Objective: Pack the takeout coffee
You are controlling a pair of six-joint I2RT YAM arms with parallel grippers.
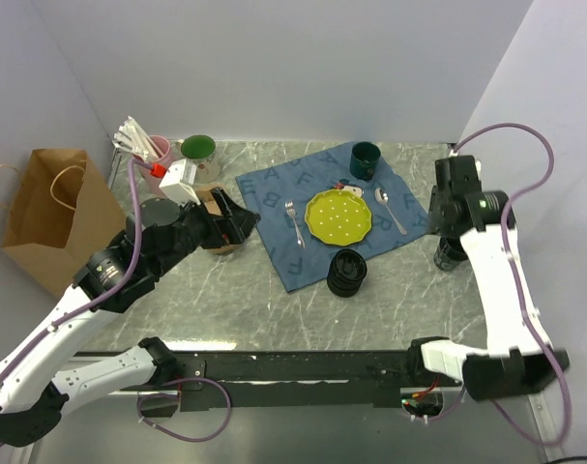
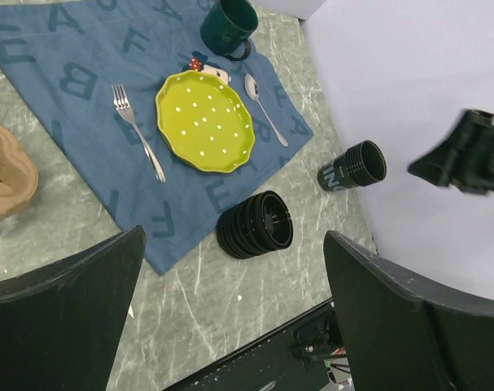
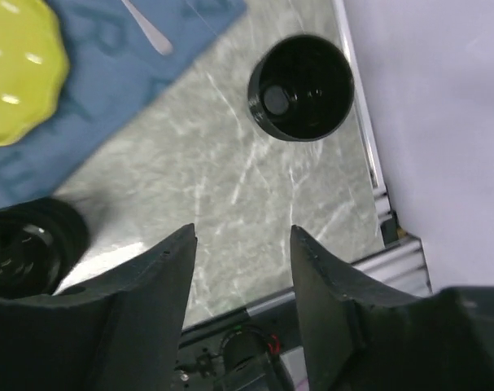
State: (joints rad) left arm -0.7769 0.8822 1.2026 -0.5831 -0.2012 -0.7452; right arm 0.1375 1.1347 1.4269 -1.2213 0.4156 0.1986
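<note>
A ribbed stack of nested black pieces and a black takeout coffee cup are on the table. The stack (image 1: 347,272) sits at the front edge of the blue cloth (image 1: 274,193). The cup (image 1: 451,253) stands by the right table edge, partly hidden under my right arm. My right gripper (image 3: 242,244) hovers above the marble between the stack and the cup; the cup (image 3: 301,87) lies ahead of its fingers. Its jaws stand apart with nothing between them. My left gripper (image 2: 234,326) is wide open and empty, raised beside the tan cup carrier (image 1: 214,205) and facing the stack by the cloth (image 2: 255,224).
On the blue cloth lie a green plate (image 1: 338,215), a fork (image 1: 293,222), a spoon (image 1: 388,206) and a dark green mug (image 1: 365,159). A brown paper bag (image 1: 51,213) stands at far left, with a pink cup of utensils (image 1: 150,147) behind the carrier.
</note>
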